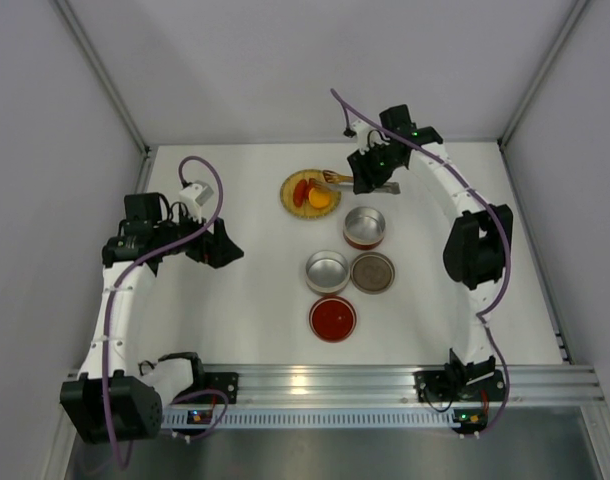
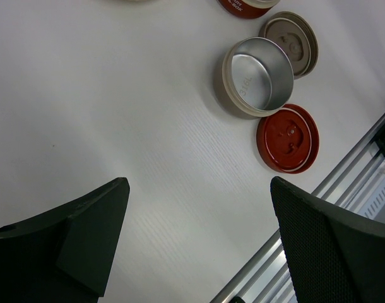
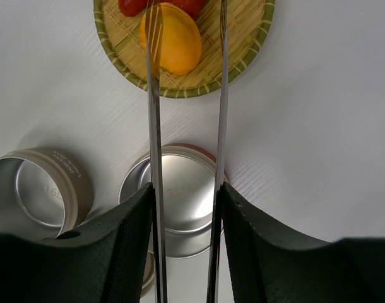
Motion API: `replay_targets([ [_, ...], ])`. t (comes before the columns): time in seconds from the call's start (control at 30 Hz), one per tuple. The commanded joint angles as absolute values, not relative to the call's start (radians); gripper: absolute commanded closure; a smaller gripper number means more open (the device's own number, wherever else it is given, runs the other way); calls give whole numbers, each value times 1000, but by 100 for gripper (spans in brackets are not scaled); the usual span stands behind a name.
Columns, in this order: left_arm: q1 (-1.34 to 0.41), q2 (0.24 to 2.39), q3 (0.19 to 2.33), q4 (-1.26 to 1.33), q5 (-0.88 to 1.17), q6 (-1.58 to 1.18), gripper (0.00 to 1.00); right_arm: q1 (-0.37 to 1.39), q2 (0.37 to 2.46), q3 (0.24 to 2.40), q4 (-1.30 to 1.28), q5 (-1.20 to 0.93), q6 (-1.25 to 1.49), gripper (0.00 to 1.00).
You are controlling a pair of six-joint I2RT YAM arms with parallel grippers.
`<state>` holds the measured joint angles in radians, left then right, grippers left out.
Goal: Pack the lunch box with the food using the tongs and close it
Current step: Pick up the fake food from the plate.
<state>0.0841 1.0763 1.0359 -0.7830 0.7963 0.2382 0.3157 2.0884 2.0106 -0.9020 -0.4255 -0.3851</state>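
Bright, even overhead light, soft short shadows, sharp overall focus

Robot lab test cell, not a home: bare white tabletop [image 1: 245, 320] boxed in by plain grey panels [image 1: 285, 70], aluminium extrusion rail [image 1: 325, 378] at the near edge, cabled left arm [image 1: 110, 300] and right arm [image 1: 465, 195] bolted on.

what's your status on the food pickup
Right gripper closing on tongs, tips at orange piece on woven plate. Left gripper open, idle. Nothing blocking.
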Motion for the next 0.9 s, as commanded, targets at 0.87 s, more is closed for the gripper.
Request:
replay_targets([
  [0.87,83,1094,1054,-723,798,241,2,265,2039,1999,-917,-557,-433,93],
])
